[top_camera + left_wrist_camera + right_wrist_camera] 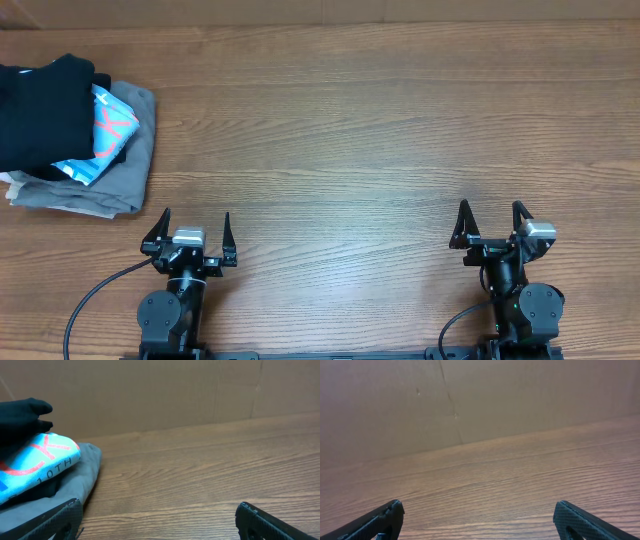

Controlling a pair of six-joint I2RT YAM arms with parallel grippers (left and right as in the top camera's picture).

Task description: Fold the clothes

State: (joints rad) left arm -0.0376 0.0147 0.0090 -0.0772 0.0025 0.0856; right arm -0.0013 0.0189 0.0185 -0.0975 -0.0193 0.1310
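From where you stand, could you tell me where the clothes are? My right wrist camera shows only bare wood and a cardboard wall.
Observer: They sit in one pile at the left edge of the table, ahead of the left gripper and off to its left.
Operator: Thank you. What is in the pile?
Observer: A black garment lies on top, over a blue printed piece, with a grey garment underneath.
Operator: Is the left gripper holding any of it?
Observer: No, it is open with nothing between its fingers, and it stands apart from the pile.
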